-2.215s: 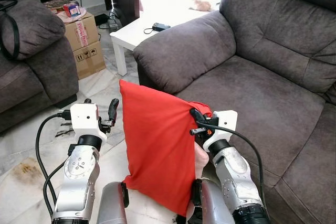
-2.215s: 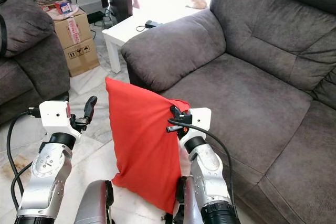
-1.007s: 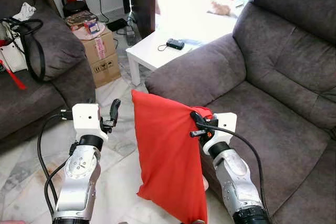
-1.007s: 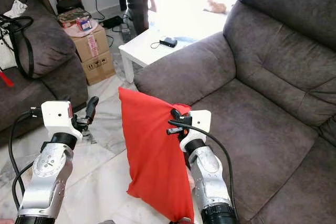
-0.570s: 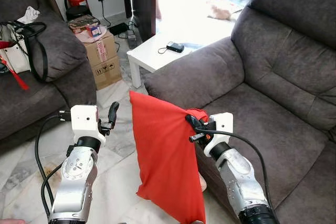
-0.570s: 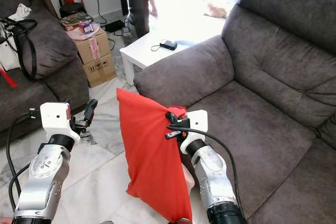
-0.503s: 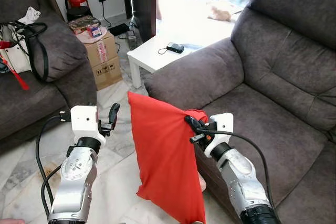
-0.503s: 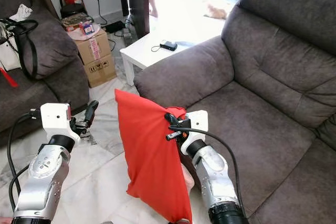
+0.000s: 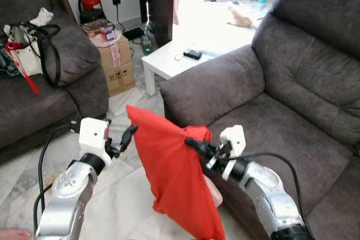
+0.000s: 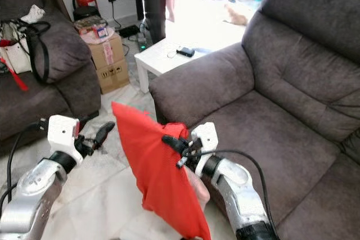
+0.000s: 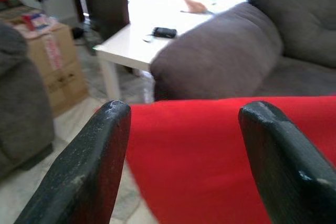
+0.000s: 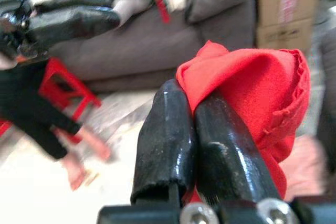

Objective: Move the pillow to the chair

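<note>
A red pillow (image 9: 175, 179) hangs slanted over the floor in front of the grey armchair (image 9: 281, 127). My right gripper (image 9: 194, 143) is shut on a bunched top corner of the pillow; the right wrist view shows the red cloth (image 12: 247, 87) pinched beside the closed fingers (image 12: 168, 129). My left gripper (image 9: 129, 133) is open at the pillow's upper left edge. In the left wrist view its two fingers (image 11: 89, 166) stand wide apart with the pillow (image 11: 194, 150) just beyond them. The pillow's lower end hangs in front of the chair's front edge.
The chair's armrest (image 9: 211, 85) lies just past the pillow. Behind it stand a white side table (image 9: 171, 60) carrying a dark device and a cardboard box (image 9: 115, 63). A grey sofa (image 9: 50, 91) with bags is at left. A person's foot (image 9: 14, 233) shows at the lower left.
The camera has shifted. The pillow now hangs more slanted, its top leaning left. My right gripper has risen and reached left with it; my left gripper has turned toward the pillow's edge.
</note>
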Controlling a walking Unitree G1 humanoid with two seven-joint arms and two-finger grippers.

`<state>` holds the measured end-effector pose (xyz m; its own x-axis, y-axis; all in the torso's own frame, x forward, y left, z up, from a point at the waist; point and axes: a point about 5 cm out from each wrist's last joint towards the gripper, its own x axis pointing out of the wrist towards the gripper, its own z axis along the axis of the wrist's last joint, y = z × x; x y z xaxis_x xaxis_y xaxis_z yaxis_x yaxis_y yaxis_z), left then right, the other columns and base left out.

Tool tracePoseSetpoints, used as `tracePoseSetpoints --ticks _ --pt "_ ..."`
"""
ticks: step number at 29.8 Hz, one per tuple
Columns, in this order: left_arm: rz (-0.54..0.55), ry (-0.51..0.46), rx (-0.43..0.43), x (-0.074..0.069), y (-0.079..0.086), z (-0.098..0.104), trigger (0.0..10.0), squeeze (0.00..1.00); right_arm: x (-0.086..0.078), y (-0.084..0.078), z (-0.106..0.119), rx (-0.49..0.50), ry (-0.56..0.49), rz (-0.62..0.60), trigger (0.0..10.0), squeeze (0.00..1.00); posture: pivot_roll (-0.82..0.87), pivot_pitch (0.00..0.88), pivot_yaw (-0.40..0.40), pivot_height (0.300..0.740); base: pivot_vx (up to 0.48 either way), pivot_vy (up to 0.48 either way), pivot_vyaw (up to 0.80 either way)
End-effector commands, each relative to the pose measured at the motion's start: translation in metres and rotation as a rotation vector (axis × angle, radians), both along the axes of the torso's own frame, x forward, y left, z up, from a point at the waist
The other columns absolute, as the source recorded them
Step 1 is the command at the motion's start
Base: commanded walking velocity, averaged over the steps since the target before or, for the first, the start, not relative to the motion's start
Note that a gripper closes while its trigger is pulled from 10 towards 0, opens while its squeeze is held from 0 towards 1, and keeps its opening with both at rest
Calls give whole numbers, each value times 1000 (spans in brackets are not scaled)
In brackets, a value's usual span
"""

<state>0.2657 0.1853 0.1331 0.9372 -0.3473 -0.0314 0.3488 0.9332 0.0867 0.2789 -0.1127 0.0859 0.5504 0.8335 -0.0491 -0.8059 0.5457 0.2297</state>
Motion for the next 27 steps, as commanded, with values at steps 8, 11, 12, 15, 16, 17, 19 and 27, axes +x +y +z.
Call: tracePoseSetpoints --ticks 8,11,12,15,16,17,19,27 --pt "-171 93 -15 -12 -9 -1 10000 0 -5 4 26 45 -88 136 10000 0 133 86 -81 740 0 0 0" --pt "-245 128 -45 -19 -14 -1 10000 0 -10 4 21 22 -59 181 10000 0 138 88 -80 740 0 0 0" --pt "-265 138 -58 -21 -15 0 10000 0 -11 4 20 20 -53 190 10000 0 138 88 -80 740 0 0 0" --pt "-407 219 -54 -40 -19 1 10000 0 -16 2 17 16 -23 227 10000 0 141 91 -81 740 0 0 0" --pt "-431 238 -40 -43 -19 1 10000 0 -17 2 16 13 -19 231 10000 0 142 91 -82 740 0 0 0" --pt "-431 238 -40 -43 -19 1 10000 0 -17 2 16 13 -19 231 10000 0 142 91 -82 740 0 0 0" --pt "-527 311 -4 -57 -19 -1 10000 0 -17 -2 12 -18 -9 238 10000 0 147 93 -82 740 0 0 0" --pt "-703 562 120 -99 -1 -11 10000 0 -20 -9 4 -59 33 279 10000 0 155 95 -84 740 0 0 0"
